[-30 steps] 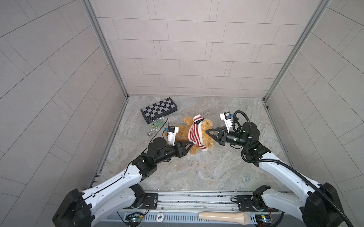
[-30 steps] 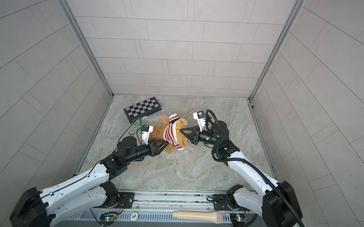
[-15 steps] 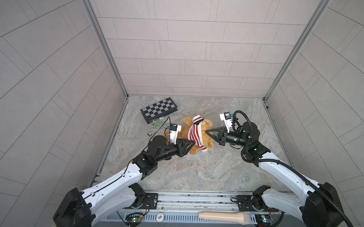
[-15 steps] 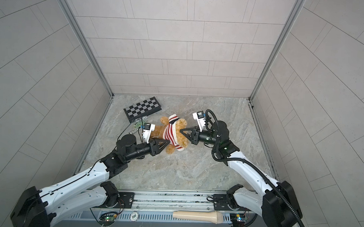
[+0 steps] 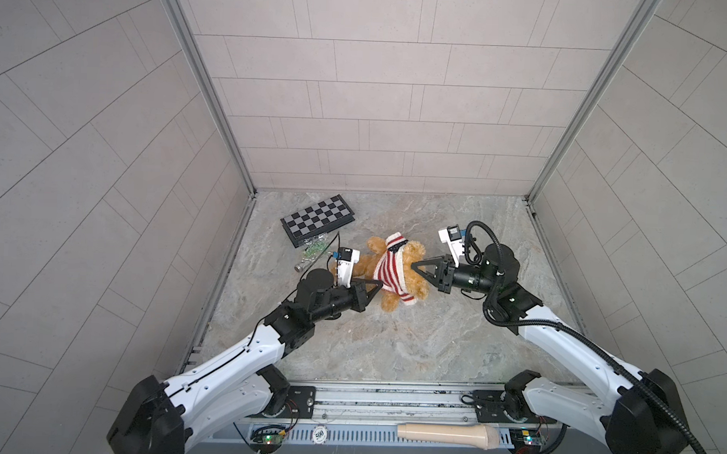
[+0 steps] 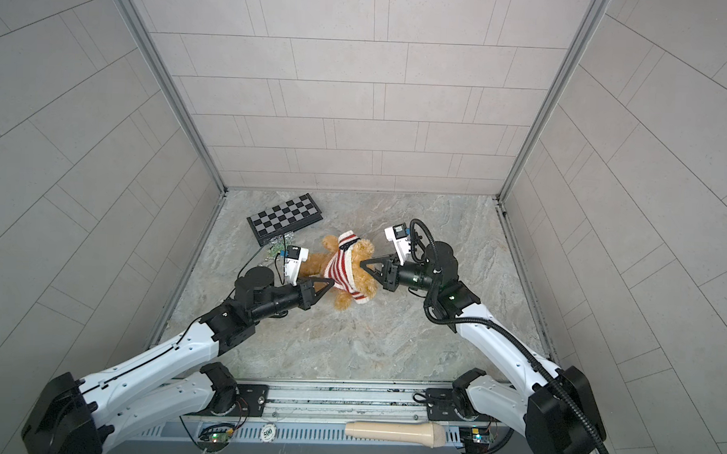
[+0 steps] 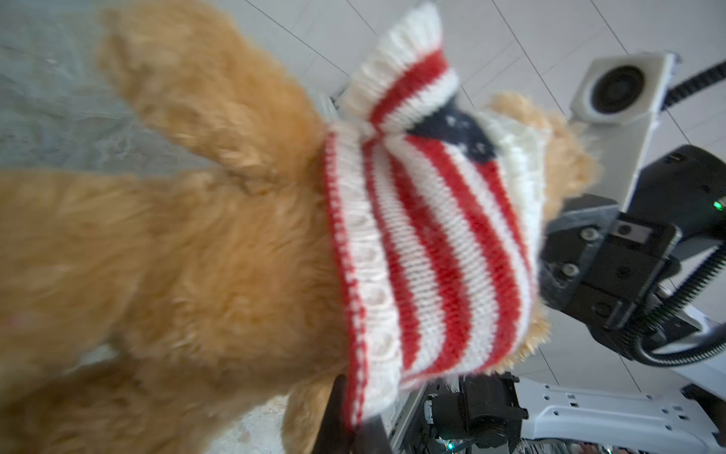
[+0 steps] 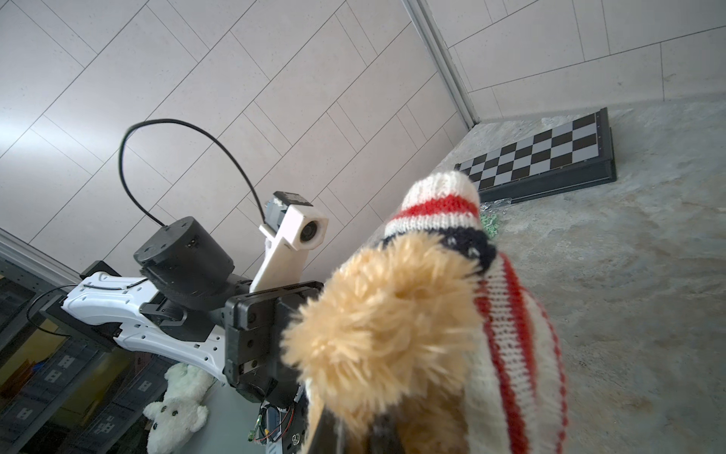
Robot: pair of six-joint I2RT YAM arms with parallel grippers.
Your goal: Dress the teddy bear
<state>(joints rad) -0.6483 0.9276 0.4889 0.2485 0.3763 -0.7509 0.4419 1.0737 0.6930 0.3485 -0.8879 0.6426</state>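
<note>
Centre: fluffy golden-tan plush teddy bear [image 5: 364,264], face hidden, torso under red-and-white striped knit sweater [image 5: 390,272]. Left of it: greenish clutter [image 5: 313,250], too small to identify.

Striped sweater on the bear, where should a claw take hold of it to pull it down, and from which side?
Take the ribbed, red-edged hem, coming from the bare body side, the left in both top views. That edge lies as a loose flap off the teddy bear's fur, while the collar end hugs the head. The left claw pinches it there.
</note>
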